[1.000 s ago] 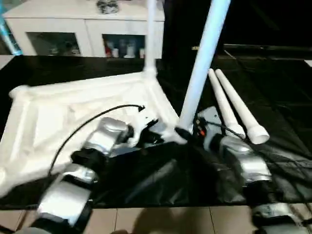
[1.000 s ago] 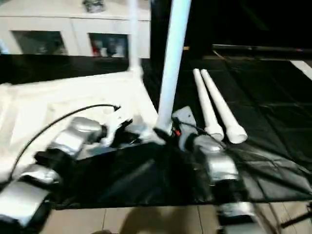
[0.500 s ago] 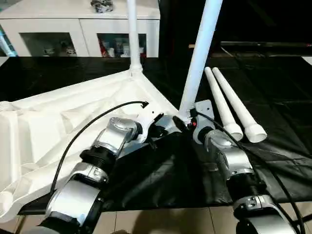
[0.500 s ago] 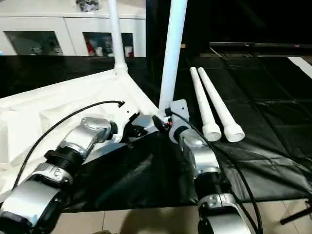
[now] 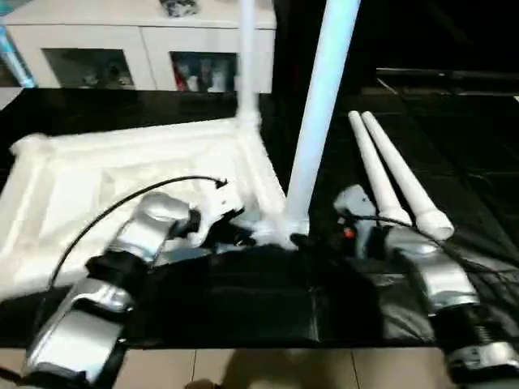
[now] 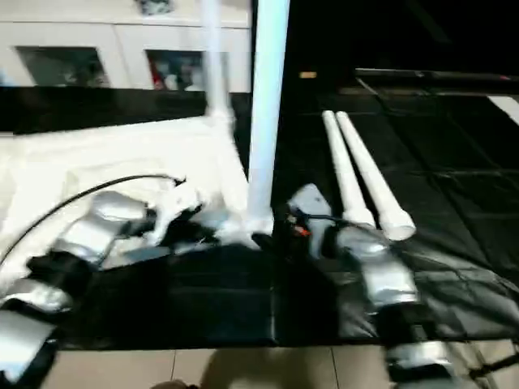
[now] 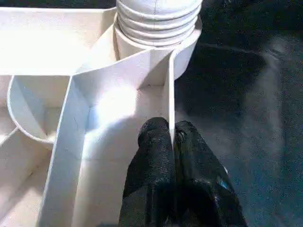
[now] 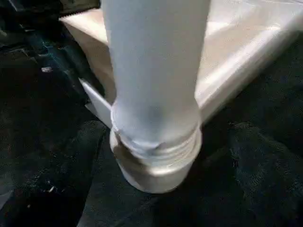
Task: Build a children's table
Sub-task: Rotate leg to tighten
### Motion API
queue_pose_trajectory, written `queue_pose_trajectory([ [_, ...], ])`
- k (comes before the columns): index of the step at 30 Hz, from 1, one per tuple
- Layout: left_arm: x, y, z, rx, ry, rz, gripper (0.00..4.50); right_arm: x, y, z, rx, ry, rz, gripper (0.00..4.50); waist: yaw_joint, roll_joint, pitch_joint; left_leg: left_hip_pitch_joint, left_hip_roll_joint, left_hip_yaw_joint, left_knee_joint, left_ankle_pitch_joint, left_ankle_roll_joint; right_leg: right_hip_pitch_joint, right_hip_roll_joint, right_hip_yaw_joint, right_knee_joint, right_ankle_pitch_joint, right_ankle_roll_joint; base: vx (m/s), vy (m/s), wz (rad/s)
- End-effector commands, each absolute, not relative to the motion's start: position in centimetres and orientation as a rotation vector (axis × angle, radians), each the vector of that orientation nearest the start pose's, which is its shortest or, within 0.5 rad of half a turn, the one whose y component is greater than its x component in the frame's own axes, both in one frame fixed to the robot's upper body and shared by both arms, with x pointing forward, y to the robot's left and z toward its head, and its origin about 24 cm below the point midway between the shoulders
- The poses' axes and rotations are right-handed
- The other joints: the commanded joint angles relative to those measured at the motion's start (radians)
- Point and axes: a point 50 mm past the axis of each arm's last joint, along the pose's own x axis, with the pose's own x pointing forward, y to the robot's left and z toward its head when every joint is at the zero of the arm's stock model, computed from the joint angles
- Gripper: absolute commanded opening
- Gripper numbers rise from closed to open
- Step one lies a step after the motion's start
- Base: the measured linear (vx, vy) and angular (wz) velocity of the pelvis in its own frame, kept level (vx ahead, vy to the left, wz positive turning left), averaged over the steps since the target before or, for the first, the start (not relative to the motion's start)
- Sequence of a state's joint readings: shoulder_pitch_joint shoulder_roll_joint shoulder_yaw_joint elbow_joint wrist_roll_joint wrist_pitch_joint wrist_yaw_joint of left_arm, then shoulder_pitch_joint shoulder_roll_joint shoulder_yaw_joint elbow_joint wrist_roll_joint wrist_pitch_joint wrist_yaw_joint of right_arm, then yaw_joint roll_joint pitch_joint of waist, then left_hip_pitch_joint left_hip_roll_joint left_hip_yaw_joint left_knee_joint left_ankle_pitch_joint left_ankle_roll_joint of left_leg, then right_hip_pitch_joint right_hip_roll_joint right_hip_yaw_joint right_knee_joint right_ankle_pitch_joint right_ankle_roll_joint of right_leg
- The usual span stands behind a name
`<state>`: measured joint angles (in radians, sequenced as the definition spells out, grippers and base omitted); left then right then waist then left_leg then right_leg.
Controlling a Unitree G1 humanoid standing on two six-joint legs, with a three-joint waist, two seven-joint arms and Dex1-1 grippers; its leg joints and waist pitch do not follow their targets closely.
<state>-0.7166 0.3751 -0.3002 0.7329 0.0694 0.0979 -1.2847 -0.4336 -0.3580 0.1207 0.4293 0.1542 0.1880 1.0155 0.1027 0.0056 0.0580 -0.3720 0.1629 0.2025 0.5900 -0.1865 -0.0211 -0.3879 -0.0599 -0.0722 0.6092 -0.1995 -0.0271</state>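
Children's table parts are seen on a black-covered counter [image 5: 454, 146]: the white top [image 5: 122, 174] lies ribbed side up at the left of the frame, with one leg [image 5: 320, 113] standing in its near corner socket [image 7: 156, 33] at centre and another leg [image 5: 247, 61] upright at the far corner. Two loose legs [image 5: 393, 174] lie side by side at the right. The left gripper [image 7: 171, 142] is clenched on the top's thin rim wall. The right gripper [image 5: 312, 241] is seen beside the near leg's base; it is open and not gripping the leg.

Both eye views are motion-blurred; glare bleaches the white tabletop [image 5: 122, 174], and the black cloth [image 5: 454, 138] swallows detail
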Motion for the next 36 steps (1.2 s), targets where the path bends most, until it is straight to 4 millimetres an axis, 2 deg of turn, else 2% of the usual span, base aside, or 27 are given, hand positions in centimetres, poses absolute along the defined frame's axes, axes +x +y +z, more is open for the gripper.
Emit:
queue_pose_trajectory([
  [1,32.5,13.2,6.2,0.490,0.545,-1.489,0.00,30.5,-15.2,5.9,-0.165,0.297,1.145,4.43,0.003,-0.006,-0.065,0.018,0.088,-0.037,-0.064,-0.145,0.066,0.043,-0.112,0.062,-0.069,-0.140,-0.237,0.000,0.000,0.00],
  [8,31.6,13.8,6.1,0.559,0.588,-1.627,0.00,30.4,-14.5,6.2,-0.215,0.314,1.340,4.43,0.013,-0.010,-0.064,0.019,0.089,-0.038,-0.065,-0.155,0.055,0.040,-0.115,0.062,-0.070,-0.180,-0.229,0.000,0.000,0.00],
  [9,31.6,13.8,6.1,0.568,0.591,-1.639,0.00,30.4,-14.4,6.2,-0.225,0.320,1.362,4.43,0.012,-0.014,-0.064,0.020,0.090,-0.037,-0.066,-0.152,0.054,0.040,-0.114,0.062,-0.069,-0.178,-0.229,0.000,0.000,0.00],
  [10,31.5,13.8,6.1,0.573,0.590,-1.648,0.00,30.5,-14.3,6.2,-0.226,0.321,1.371,4.43,0.014,-0.011,-0.065,0.020,0.089,-0.037,-0.065,-0.151,0.053,0.039,-0.116,0.062,-0.068,-0.178,-0.232,0.000,0.000,0.00],
  [11,31.5,13.8,6.1,0.575,0.589,-1.656,0.00,30.5,-14.2,6.2,-0.223,0.323,1.381,4.27,0.014,-0.011,-0.066,0.020,0.089,-0.037,-0.064,-0.149,0.053,0.039,-0.116,0.062,-0.068,-0.175,-0.234,0.000,0.000,0.00],
  [12,31.5,13.7,6.1,0.577,0.587,-1.663,0.00,30.6,-14.0,6.3,-0.219,0.326,1.394,4.16,0.014,-0.016,-0.066,0.020,0.089,-0.036,-0.064,-0.146,0.054,0.039,-0.114,0.062,-0.067,-0.164,-0.236,0.000,0.000,0.00],
  [14,31.4,13.6,6.2,0.580,0.585,-1.683,0.00,30.6,-13.8,6.3,-0.215,0.334,1.423,4.05,0.016,-0.012,-0.066,0.020,0.090,-0.036,-0.064,-0.139,0.057,0.040,-0.115,0.062,-0.065,-0.154,-0.240,0.000,0.000,0.00],
  [16,31.3,13.6,6.2,0.581,0.586,-1.693,0.00,30.6,-13.7,6.2,-0.219,0.339,1.440,3.96,0.017,-0.016,-0.067,0.020,0.089,-0.036,-0.063,-0.134,0.057,0.040,-0.114,0.061,-0.063,-0.144,-0.242,0.000,0.000,0.00],
  [29,31.5,13.6,6.0,0.600,0.584,-1.682,0.00,30.4,-13.6,5.8,-0.231,0.369,1.500,2.79,0.023,-0.015,-0.068,0.020,0.089,-0.036,-0.061,-0.128,0.059,0.041,-0.114,0.061,-0.062,-0.135,-0.241,0.000,0.000,0.00],
  [36,32.0,13.4,6.0,0.537,0.568,-1.609,0.00,30.2,-13.2,5.6,-0.187,0.349,1.491,2.67,0.026,-0.013,-0.069,0.022,0.090,-0.036,-0.062,-0.133,0.052,0.041,-0.113,0.061,-0.061,-0.136,-0.245,0.000,0.000,0.00],
])
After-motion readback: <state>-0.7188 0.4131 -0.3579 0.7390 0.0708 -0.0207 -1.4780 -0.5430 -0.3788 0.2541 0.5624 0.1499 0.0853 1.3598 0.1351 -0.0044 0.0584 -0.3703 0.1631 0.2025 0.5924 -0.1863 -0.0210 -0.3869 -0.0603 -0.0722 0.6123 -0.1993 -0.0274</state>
